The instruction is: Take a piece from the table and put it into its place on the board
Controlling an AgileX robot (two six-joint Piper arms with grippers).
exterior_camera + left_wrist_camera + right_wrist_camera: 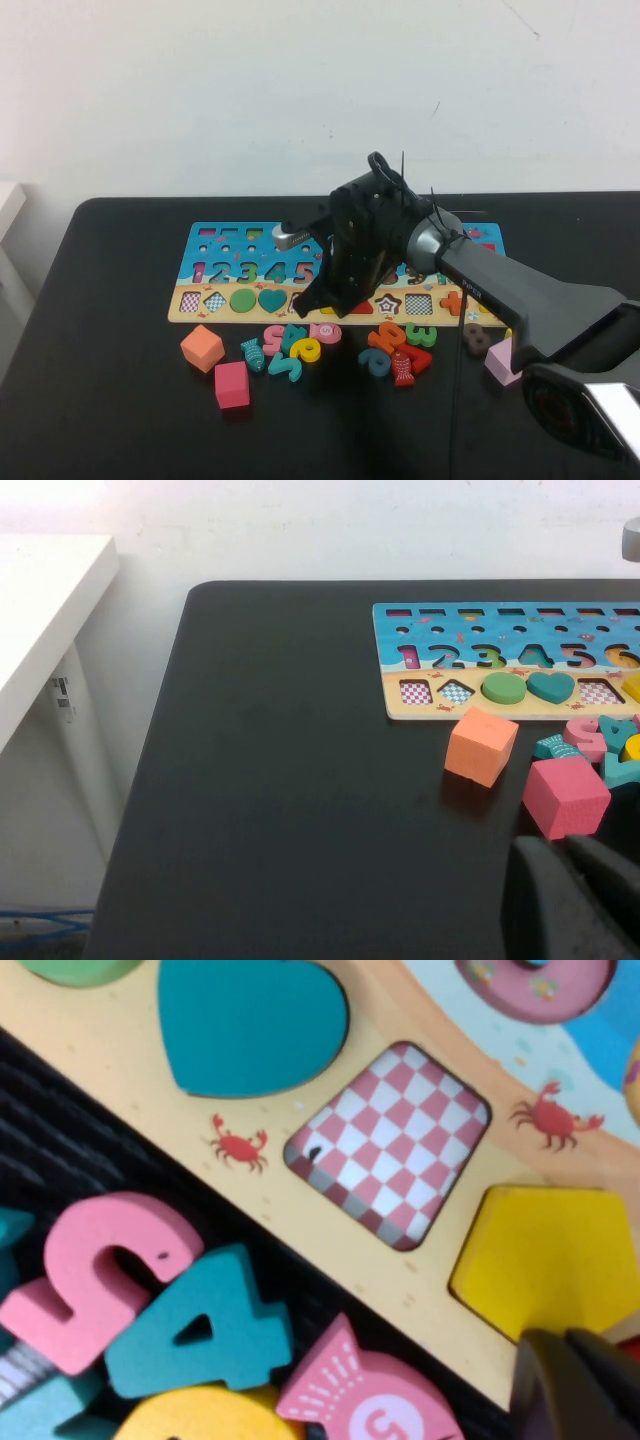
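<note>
The piece (550, 1260), a flat yellow pentagon, lies in the tan shape row of the board (120, 1090), beside an empty checkered slot (385, 1145) and a teal heart (245, 1020). My right gripper (575, 1380) is shut, its fingertips pressed together at the pentagon's near edge with nothing between them. In the high view the right gripper (310, 300) hangs low over the front edge of the board (230, 235) and hides the piece. My left gripper (570, 880) is shut and is held up in front of the table, well short of a pink cube (566, 796).
On the table (100, 400) in front of the board lie an orange cube (202, 347), a pink cube (231, 385), and two heaps of loose numbers and fish (290, 345) (400, 350). A pale pink block (500, 362) sits at the right.
</note>
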